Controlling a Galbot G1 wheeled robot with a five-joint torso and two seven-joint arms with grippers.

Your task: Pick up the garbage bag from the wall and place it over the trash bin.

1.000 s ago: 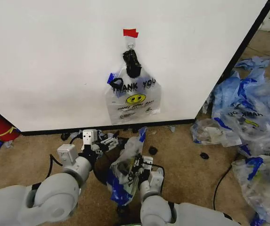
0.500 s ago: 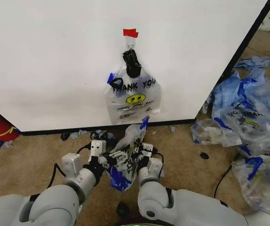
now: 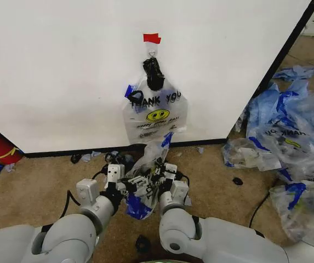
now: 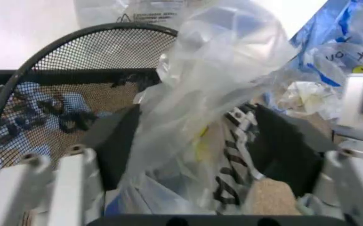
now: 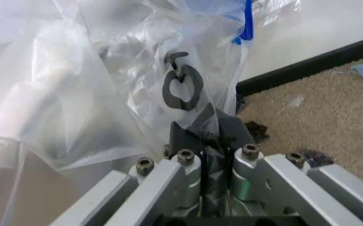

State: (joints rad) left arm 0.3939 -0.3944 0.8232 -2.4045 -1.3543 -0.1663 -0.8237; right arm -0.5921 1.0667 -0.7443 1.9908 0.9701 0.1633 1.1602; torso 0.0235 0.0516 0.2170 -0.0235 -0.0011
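Two grippers now together on the thin see-through plastic garbage bag (image 3: 148,159) with blue trim and black lettering, low above the brown carpet, just in front of the large white flat wall (image 3: 63,66). One second ago, left gripper (image 3: 137,183) well apart from the bag, to its left. Half a second ago, already beside it. Now pressed in close to the right gripper (image 3: 159,178), with bag and right gripper carried slightly nearer to the wall. Meaning for the task, by my judgement: picking finished, spreading of the bag between two grippers only beginning, placing over the bin not yet done.

In the left wrist view, left gripper (image 4: 200,141) wide open, dark pads (image 4: 118,141) far from each other. Crumpled film hanging between them, perhaps touching one pad, but not clamped. Close behind the film, the small round black wire-mesh trash bin (image 4: 74,52), with the bag not over its rim.

In the right wrist view, right gripper (image 5: 216,160) fully closed, pinching a fold of the film between the fingers. The rest of the bag billowing out beyond them.

Still on the wall hook, under the red tape strip (image 3: 152,38): the flat bundle of similar bags (image 3: 155,112) with a black knot, untouched. At the right, on the floor, the big heap of blue-and-clear bags (image 3: 293,126), well apart.
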